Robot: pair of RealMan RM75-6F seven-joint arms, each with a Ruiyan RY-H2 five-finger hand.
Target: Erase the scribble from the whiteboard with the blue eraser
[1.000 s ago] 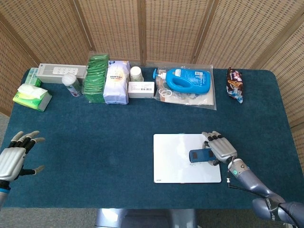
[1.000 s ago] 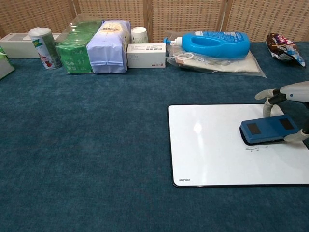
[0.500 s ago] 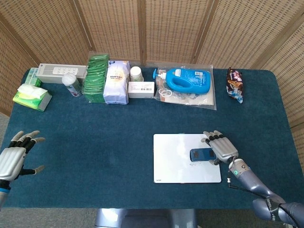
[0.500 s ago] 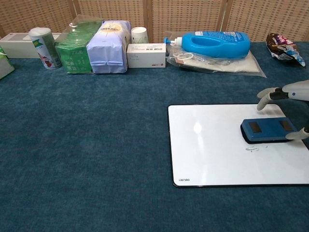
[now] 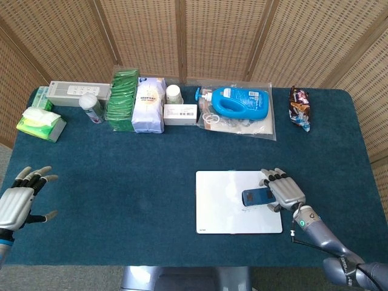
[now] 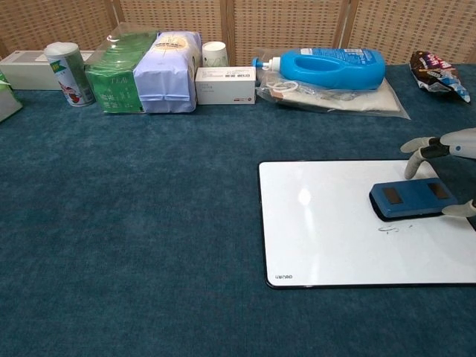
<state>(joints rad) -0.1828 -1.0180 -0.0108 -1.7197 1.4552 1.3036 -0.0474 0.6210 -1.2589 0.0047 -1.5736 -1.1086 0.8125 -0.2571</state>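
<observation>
The whiteboard [image 5: 224,209] [image 6: 327,230] lies flat on the blue cloth at the front right. A blue eraser [image 5: 256,197] [image 6: 409,198] rests on its right half. My right hand [image 5: 284,190] [image 6: 446,145] covers the eraser's right end and holds it, thumb at the near edge and fingers arched over the far edge. A small grey scribble [image 6: 393,229] [image 5: 245,209] shows on the board just in front of the eraser. My left hand [image 5: 17,203] hovers at the table's front left corner, holding nothing, fingers spread; only the head view shows it.
Along the back stand a blue detergent bottle [image 5: 239,102] on a plastic bag, a small white box [image 5: 180,113], a white-blue pouch [image 5: 148,104], a green pack [image 5: 122,97], a can [image 5: 91,108] and tissues [image 5: 40,123]. A snack bag [image 5: 299,107] lies back right.
The eraser has hardly moved, and my right hand has shifted only slightly. The scribble still shows. The left hand has not moved.
</observation>
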